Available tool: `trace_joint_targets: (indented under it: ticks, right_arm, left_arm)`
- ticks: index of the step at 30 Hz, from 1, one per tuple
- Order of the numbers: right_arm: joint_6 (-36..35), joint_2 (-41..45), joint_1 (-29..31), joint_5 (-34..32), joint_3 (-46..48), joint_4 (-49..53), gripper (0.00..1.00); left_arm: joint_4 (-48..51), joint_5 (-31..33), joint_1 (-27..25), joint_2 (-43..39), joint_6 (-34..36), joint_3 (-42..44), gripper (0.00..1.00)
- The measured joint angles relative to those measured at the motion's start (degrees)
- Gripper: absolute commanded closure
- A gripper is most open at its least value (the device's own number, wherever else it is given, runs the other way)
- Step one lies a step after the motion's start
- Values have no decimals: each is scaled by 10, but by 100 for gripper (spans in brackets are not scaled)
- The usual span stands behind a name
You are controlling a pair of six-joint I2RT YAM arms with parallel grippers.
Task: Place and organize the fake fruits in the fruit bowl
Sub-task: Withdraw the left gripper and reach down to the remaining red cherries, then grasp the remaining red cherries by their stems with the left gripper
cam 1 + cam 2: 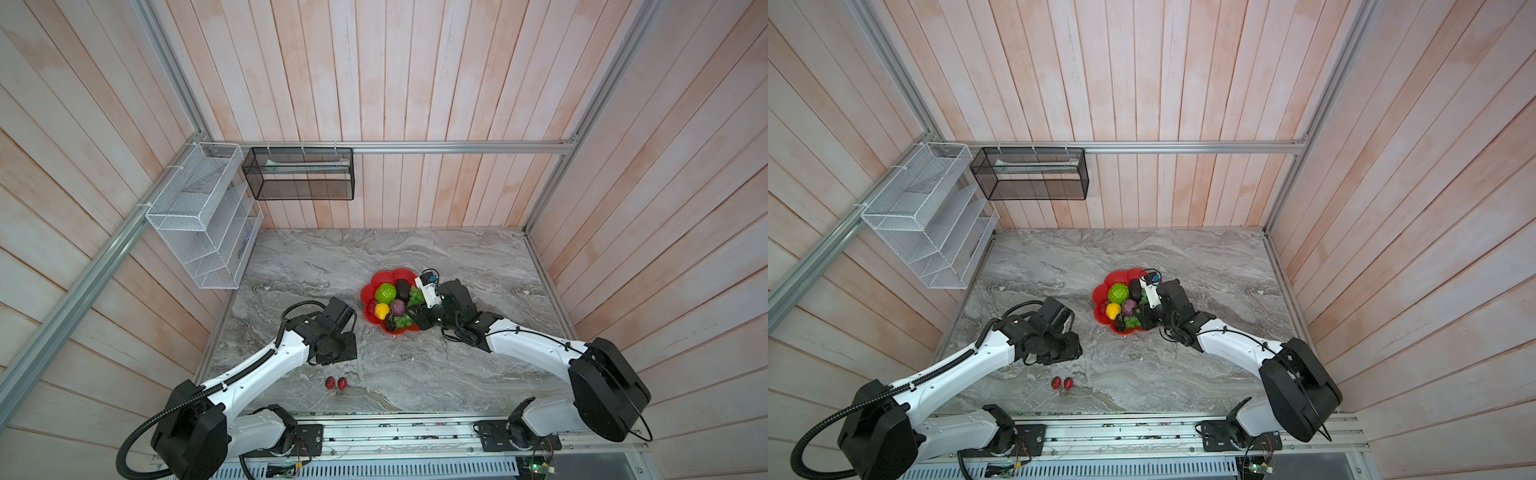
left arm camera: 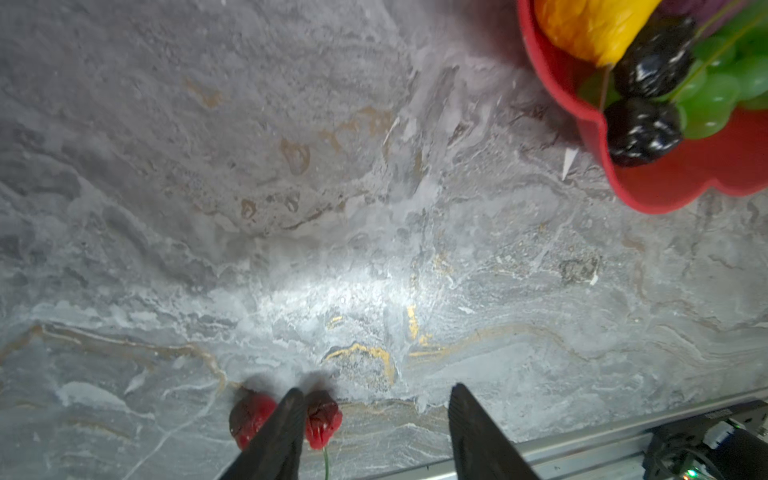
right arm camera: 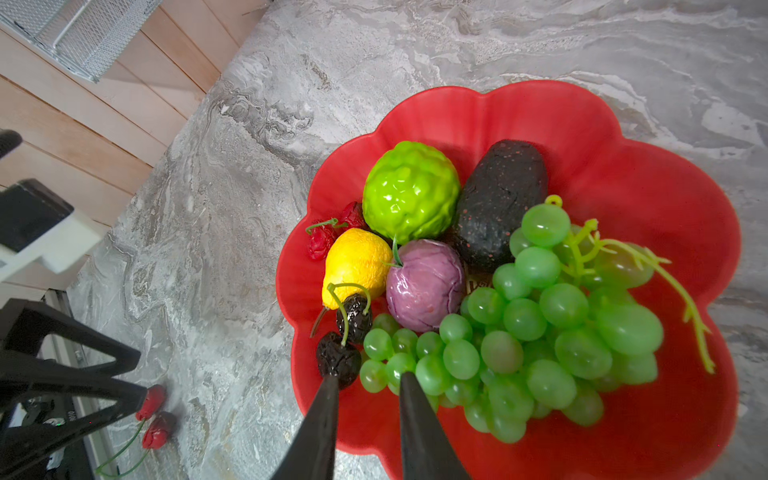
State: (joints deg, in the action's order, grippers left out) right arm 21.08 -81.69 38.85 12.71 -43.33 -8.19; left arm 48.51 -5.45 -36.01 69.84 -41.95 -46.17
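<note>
1. your left gripper is closest: jaws spread, with bare marble table and one cherry showing between them. one finger stands in front of the loose cherry pair, masking the gap between the two cherries; you cannot tell whether it touches them. that pair lies outside the dish, so it is likely your next pick.
2. your right gripper hangs over the near edge of the fruit bowl. its jaws are parted only narrowly and pinch nothing that shows. one tip points at the black berries, the other at the grape bunch, probably there to tidy them.
3. beyond those tips sit the lemon and purple fruit, then the lime-green ball and avocado. they are packed touching, which should stop them rolling. a second cherry pair is wedged beside the lemon, near the rim.
4. fruit buries the bowl's centre, and in both top views the right wrist covers the bowl's side nearest that arm.
5. farthest off, the white wire basket and black mesh basket hang on the walls, well apart from both tools.
</note>
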Motion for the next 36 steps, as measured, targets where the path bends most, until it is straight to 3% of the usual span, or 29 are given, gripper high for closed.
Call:
trace_joint_targets:
  ticks: [8,17,36]
  right_arm:
    - [0,2,0,4,2,-8,73]
    - [7,6,0,4,20,-24,73]
    - [9,4,0,5,23,-25,73]
  left_arm:
    - [13,-6,-26,-38,-79,55,45]
    - [40,-32,-113,-93,-188,88,54]
    - [3,-26,-131,-164,-304,182,60]
